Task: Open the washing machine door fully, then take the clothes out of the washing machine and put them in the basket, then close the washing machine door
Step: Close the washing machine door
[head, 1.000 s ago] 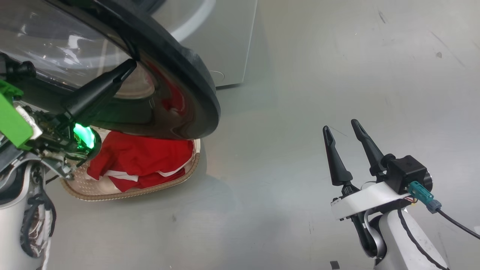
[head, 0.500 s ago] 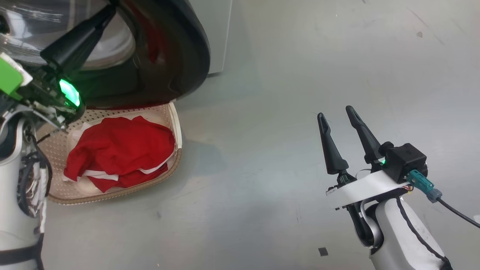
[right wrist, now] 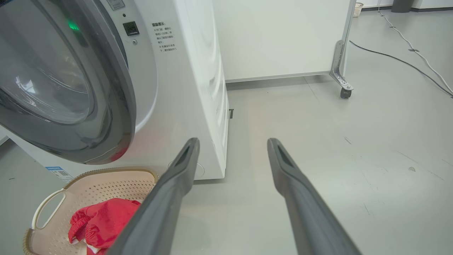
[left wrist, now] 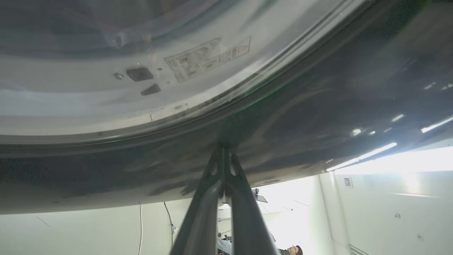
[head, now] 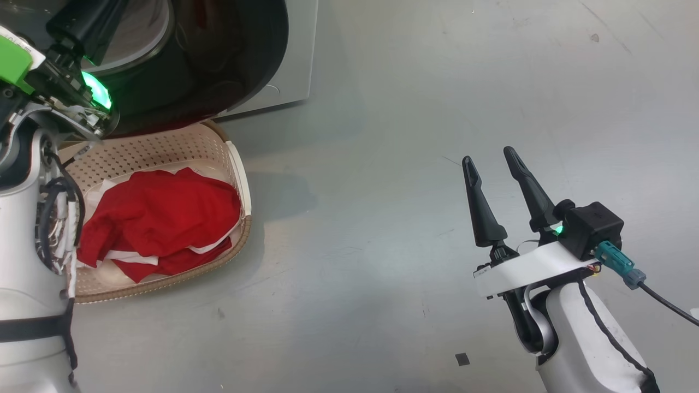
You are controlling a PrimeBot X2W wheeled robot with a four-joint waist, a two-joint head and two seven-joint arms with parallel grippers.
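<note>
Evidently the closing step is in hand: the clothes (head: 158, 218) lie heaped in the basket (head: 180, 147), which sits on the floor (head: 382, 245) just in front of the washer (right wrist: 184, 88), under the lower edge of the door (right wrist: 67, 81). The left gripper (left wrist: 223, 150) has its two fingers pressed together into one narrow point, holding nothing, and that point rests against the door's glossy black rim, just outside the glass. The right gripper (head: 487, 155) hangs well apart over bare floor, fingers spread wide and empty. From the right wrist view the door is still well open and clearly not latched; its free edge stands out over the basket. To finish well, I would push with the closed tips on the rim rather than the glass, as near the free edge as the arm allows, and follow the door's arc so the force stays square to the surface. The rim is slick and curved, so a slanted push could let the tips skid off. A steady press until the latch catches should do better than a jab. The right arm is best left clear.
</note>
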